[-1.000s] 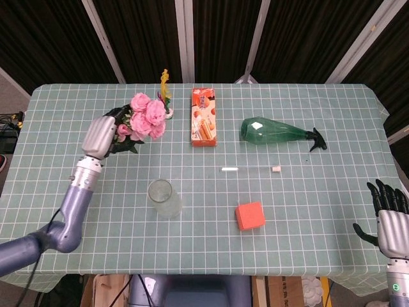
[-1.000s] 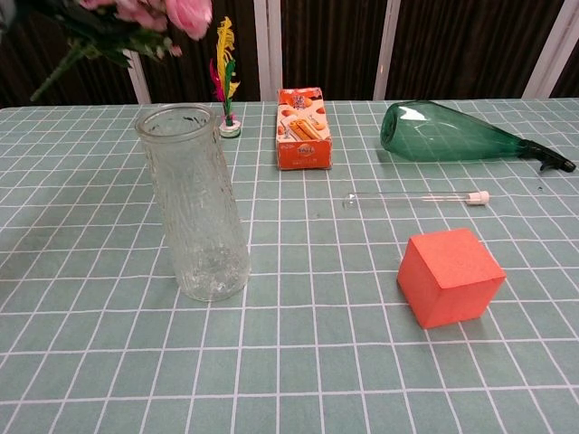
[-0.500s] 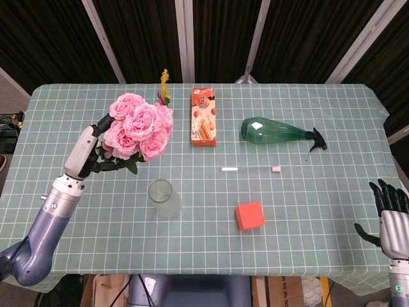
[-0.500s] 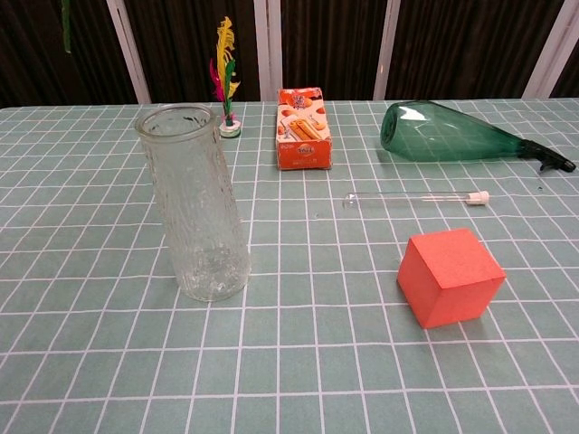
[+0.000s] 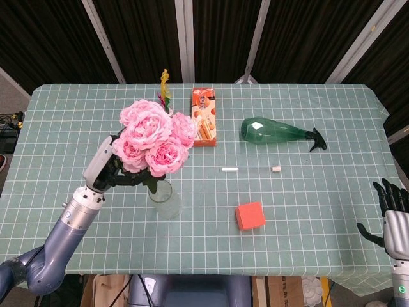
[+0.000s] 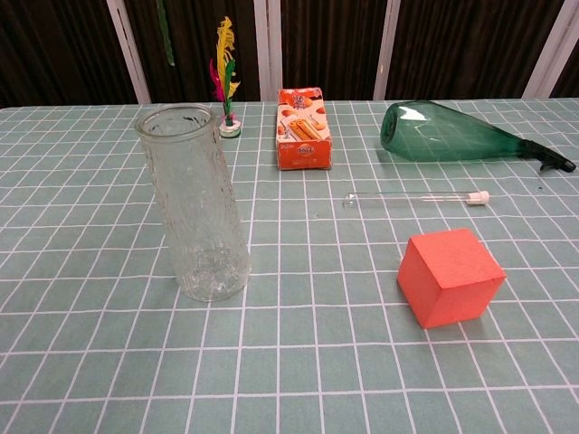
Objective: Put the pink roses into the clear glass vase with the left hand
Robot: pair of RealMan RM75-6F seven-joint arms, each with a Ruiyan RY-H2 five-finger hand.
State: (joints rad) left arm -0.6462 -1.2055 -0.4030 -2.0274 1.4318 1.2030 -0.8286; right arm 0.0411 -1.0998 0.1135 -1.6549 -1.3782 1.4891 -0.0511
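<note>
Pink roses [image 5: 155, 137] gripped in left hand [image 5: 107, 171] above glass vase [image 5: 163, 199]; right hand [image 5: 394, 220] empty, fingers spread

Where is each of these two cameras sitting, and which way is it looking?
Head view: high up at the near edge, looking down on the whole table; shows the left hand holding the roses above the vase, and the right hand at the lower right.
Chest view: lower, but well above the table, looking across to the dark curtain; no arm or hand shows.
Shared: vase, red cube, green bottle, snack box.
</note>
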